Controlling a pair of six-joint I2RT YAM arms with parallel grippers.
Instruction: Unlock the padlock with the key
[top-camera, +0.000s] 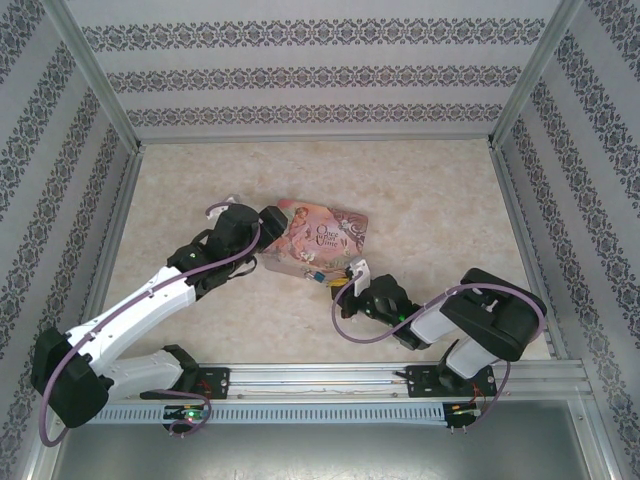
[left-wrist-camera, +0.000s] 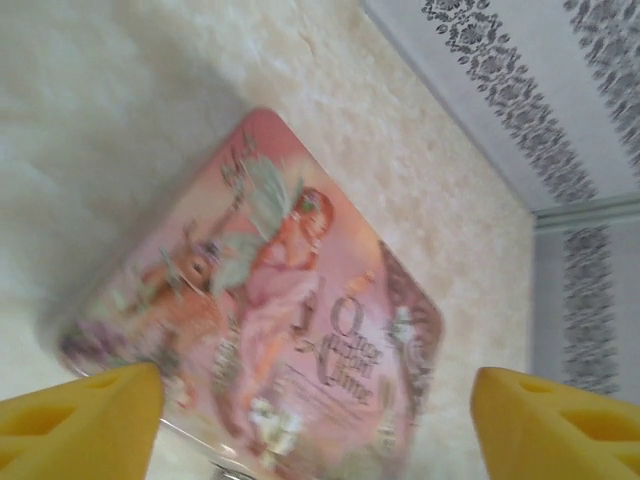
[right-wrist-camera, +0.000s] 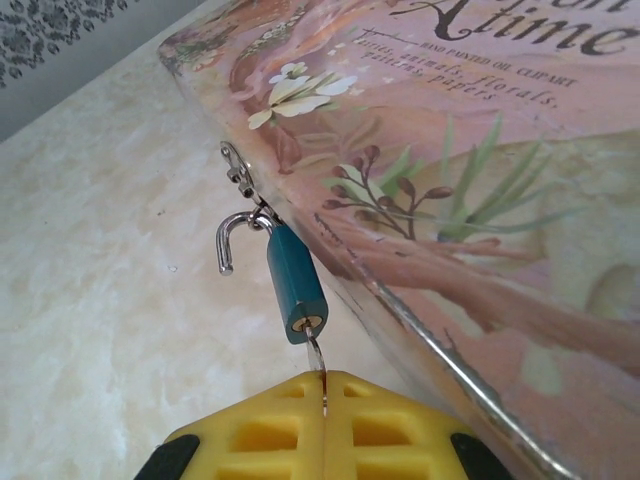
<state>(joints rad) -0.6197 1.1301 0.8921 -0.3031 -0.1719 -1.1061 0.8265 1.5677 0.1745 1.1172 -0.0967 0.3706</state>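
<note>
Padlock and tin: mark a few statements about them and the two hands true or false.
1. The key sits in the padlock. True.
2. The right hand is open, away from the key. False: it is shut on the key.
3. The padlock hangs on the clasp of the tin. True.
4. The left hand is clamped on the tin. False: it is wide open.

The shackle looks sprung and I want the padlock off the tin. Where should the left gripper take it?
Probably the padlock by its teal body, pinched across its width from the open table side: the tin blocks the other side, the shackle hooks the hasp, and the right gripper holds the key.
</note>
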